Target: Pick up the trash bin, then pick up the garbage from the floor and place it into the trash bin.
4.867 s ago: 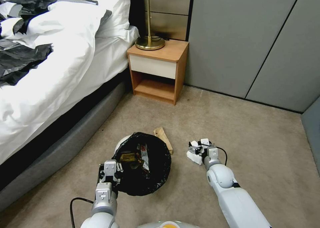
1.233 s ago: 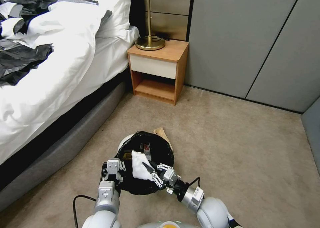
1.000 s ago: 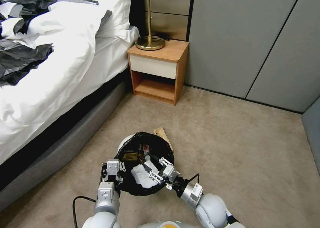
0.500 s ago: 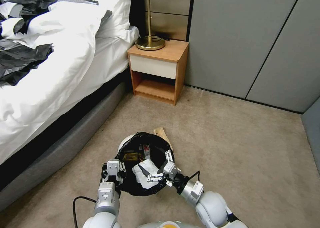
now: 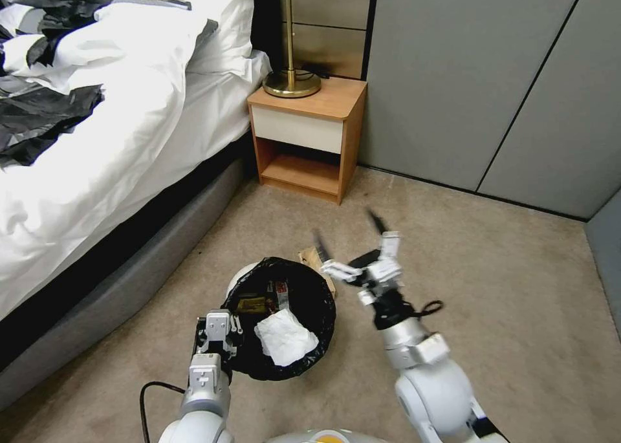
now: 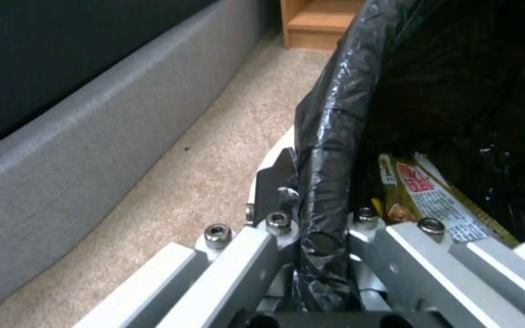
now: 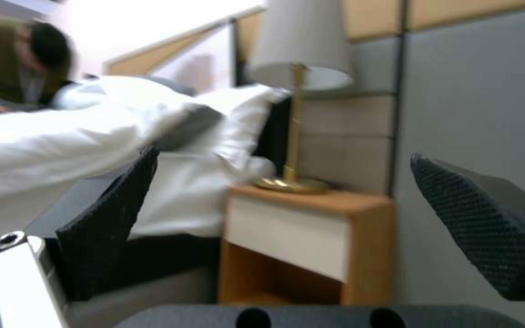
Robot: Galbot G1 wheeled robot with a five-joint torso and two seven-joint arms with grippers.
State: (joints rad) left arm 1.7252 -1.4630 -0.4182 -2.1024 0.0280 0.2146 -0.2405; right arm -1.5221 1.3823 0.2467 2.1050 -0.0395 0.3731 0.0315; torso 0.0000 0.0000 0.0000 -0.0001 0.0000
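The trash bin (image 5: 240,276), white with a black liner, stands on the carpet in front of me. My left gripper (image 5: 217,332) is shut on its near-left rim; in the left wrist view the liner's folded edge (image 6: 326,150) runs between the fingers (image 6: 275,241). Garbage lies inside: a crumpled white tissue (image 5: 284,337) on top and a yellow snack wrapper (image 6: 433,196) beneath. A brown paper scrap (image 5: 312,258) lies on the floor just behind the bin. My right gripper (image 5: 347,233) is raised beyond the bin's far right side, open and holding nothing, its pads (image 7: 107,228) wide apart.
The bed (image 5: 97,152) with its grey base (image 5: 123,281) runs along the left. A wooden nightstand (image 5: 304,139) with a brass lamp (image 5: 289,74) stands at the back, grey wall panels (image 5: 466,81) beside it. Bare carpet (image 5: 504,288) stretches right.
My right gripper brought the white tissue from the floor, let it go inside the bin, then rose out and swung beyond the bin, open. The left gripper kept its hold on the rim.
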